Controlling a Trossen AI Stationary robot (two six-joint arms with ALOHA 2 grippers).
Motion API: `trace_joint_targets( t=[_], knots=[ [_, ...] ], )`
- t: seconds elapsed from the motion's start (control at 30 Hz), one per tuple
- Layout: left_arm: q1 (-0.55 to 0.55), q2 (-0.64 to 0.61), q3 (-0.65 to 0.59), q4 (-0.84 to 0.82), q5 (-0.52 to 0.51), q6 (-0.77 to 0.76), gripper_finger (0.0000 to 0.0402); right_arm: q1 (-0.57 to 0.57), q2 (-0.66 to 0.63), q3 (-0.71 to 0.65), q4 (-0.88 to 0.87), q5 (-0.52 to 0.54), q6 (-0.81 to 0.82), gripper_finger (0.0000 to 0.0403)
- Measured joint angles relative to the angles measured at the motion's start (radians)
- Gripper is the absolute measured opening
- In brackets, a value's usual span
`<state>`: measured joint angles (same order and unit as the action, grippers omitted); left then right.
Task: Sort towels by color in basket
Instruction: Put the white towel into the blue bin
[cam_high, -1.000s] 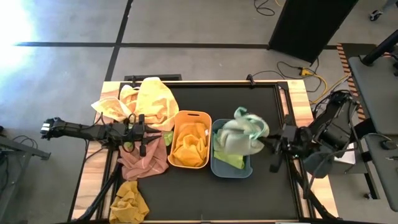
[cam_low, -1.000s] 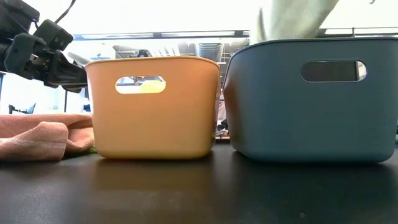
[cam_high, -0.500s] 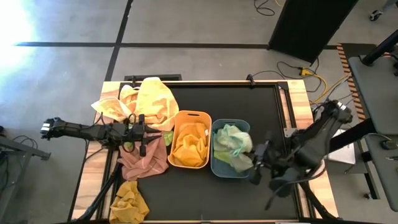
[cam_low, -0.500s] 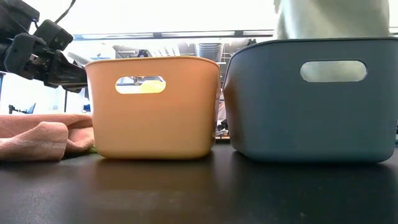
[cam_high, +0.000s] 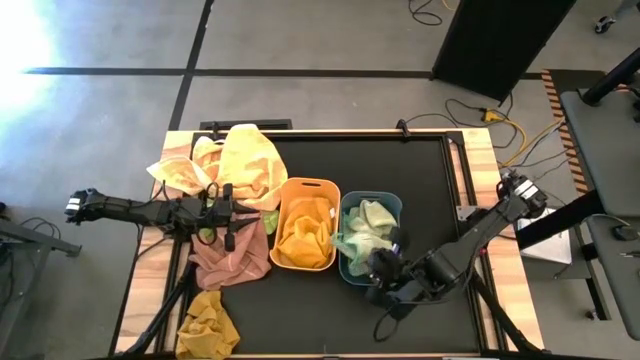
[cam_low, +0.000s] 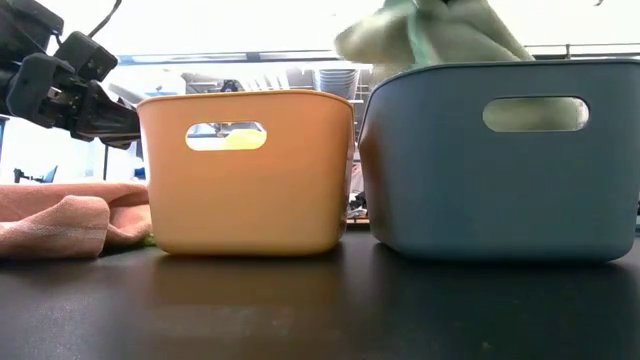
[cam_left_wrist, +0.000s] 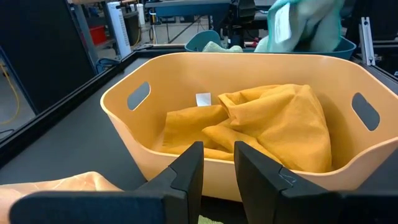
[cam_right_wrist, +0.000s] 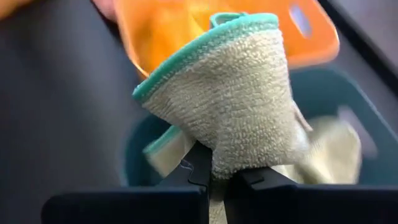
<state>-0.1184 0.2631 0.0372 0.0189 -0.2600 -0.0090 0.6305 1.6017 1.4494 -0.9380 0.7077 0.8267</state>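
Observation:
A pale green towel with a teal hem bunches above the blue basket. My right gripper is at that basket's near side and shut on this towel. A lime green towel lies inside the blue basket. The orange basket holds a mustard-orange towel. My left gripper hovers open over the salmon pink towel, facing the orange basket. A yellow towel and another mustard one lie at the table's left. My right gripper pinches a gathered bunch of the pale green towel between its two fingers, coming from the table's near side over the blue basket. The cloth fans out beyond the fingers, with its teal hem at the free end. Its top stands above the basket's rim.
The two baskets stand side by side mid-table, almost touching. Towels cover the table's left side around my left arm. The black table top shows bare beyond the baskets and along the near edge. Cables lie on the floor beyond the table.
My right gripper has swung from the blue basket's right side toward the table's near edge and leftward, staying shut on the pale green towel. The towel has come down from high above the basket and now bunches over its left half.

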Motion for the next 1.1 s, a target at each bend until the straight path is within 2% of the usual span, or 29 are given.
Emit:
trace_joint_targets(
  t=[0.13,0.27,0.33,0.47,0.63,0.87,1.1],
  knots=[
    [0.0,0.001,0.0,0.0,0.0,0.0,0.0075,-0.008,0.013,0.0,-0.18,-0.118,0.163,0.0012],
    [0.0,0.001,0.0,0.0,0.0,0.0,0.0075,-0.048,0.028,0.0,-0.296,-0.401,0.252,0.0012],
    [0.0,0.001,0.0,0.0,0.0,0.0,0.0075,-0.078,0.037,0.0,-0.287,-0.483,0.254,0.0012],
    [0.0,0.002,0.0,0.0,0.0,0.0,0.0075,-0.152,0.057,0.0,-0.204,-0.574,0.234,0.0012],
    [0.0,0.005,0.0,0.0,0.0,0.0,0.0075,-0.263,0.091,0.0,-0.113,-0.687,0.363,0.0012],
    [0.0,0.004,0.0,0.0,0.0,0.0,0.0075,-0.337,0.194,0.0,-0.04,-0.911,0.259,0.0012],
    [0.0,0.006,0.0,0.005,0.0,0.0,0.0075,-0.357,0.29,0.0,-0.049,-0.974,0.172,0.0018]
  ],
)
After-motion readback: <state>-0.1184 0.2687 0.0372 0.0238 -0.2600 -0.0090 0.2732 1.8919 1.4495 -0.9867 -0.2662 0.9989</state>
